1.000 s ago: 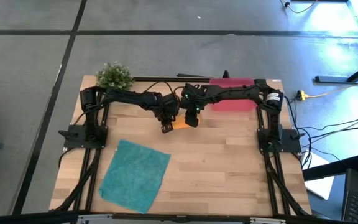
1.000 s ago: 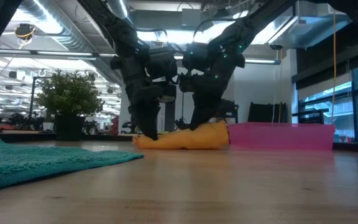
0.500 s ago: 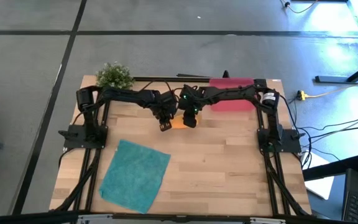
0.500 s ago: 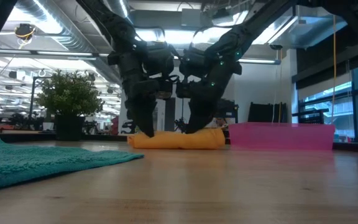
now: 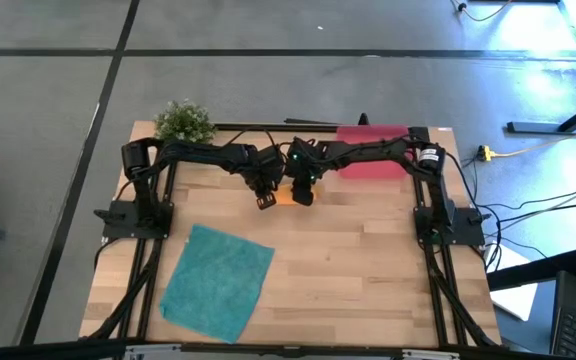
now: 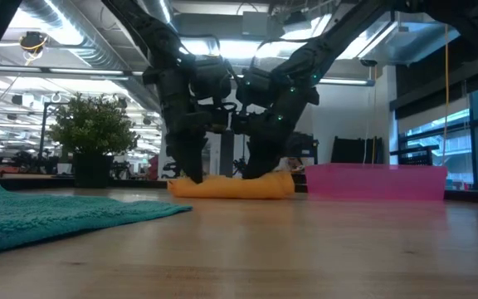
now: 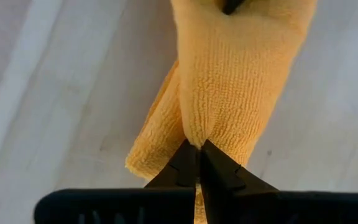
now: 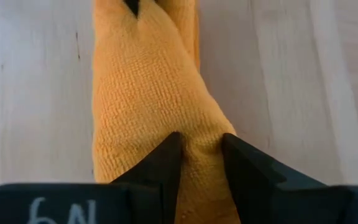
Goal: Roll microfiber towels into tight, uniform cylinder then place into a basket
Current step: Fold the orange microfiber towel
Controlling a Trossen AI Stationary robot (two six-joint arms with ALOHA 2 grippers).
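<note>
Orange towel (image 5: 286,195) roll has shifted slightly away from basket (image 5: 373,165); your left gripper (image 7: 197,163) pinches one end, right gripper (image 8: 199,157) clamps the other.

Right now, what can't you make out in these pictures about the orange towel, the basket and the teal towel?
- Orange towel: in the high view both tools, left tool and right tool, cover most of it, so the roll's evenness is unclear.
- Basket: the low view shows only its side wall; in the high view the right arm crosses it, so its contents stay unseen.
- Teal towel: cut off by the low view's edge.
</note>
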